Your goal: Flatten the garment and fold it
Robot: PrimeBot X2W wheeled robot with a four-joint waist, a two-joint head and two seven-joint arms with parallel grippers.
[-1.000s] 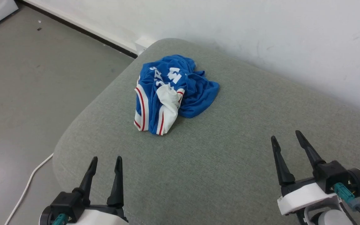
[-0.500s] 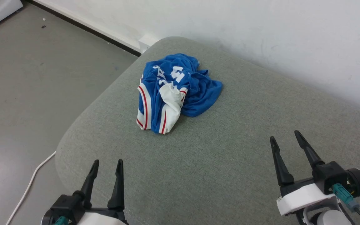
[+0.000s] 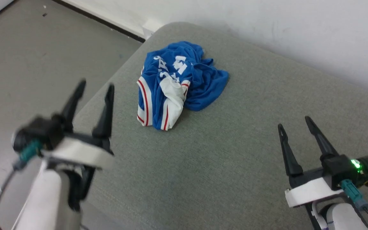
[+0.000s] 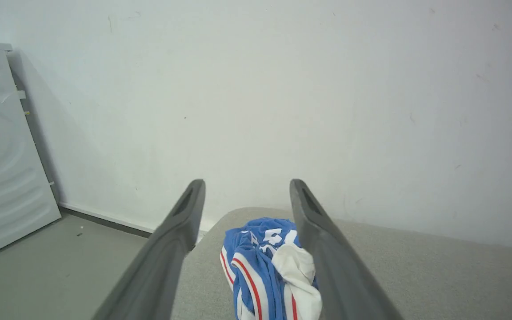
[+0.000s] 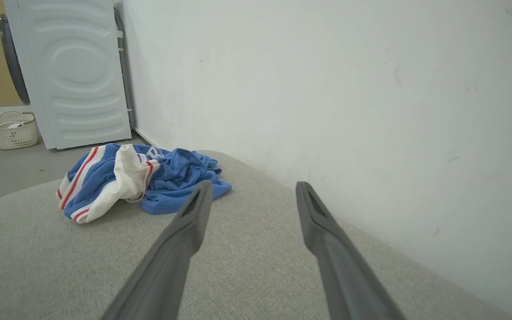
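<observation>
head view: garment (image 3: 177,83) crumpled at 12 o'clock on cushion (image 3: 222,153); left gripper (image 3: 96,83) at 9, right gripper (image 3: 293,122) at 4, both spread and empty, likely readied to reach it.

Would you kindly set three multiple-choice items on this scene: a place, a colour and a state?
1. Where does the jersey T-shirt lie? A. On the floor. B. On the grey cushion. C. In a claw.
2. What colour are its thin stripes? A. Red. B. Green. C. Yellow.
3. How do the left claw and right claw stand? A. Both shut. B. Left shut on the shirt. C. Both open, empty.
B: it rests crumpled on the cushion. A: red lines edge the white bands. C: each claw's fingers stand apart, clear of the shirt.
</observation>
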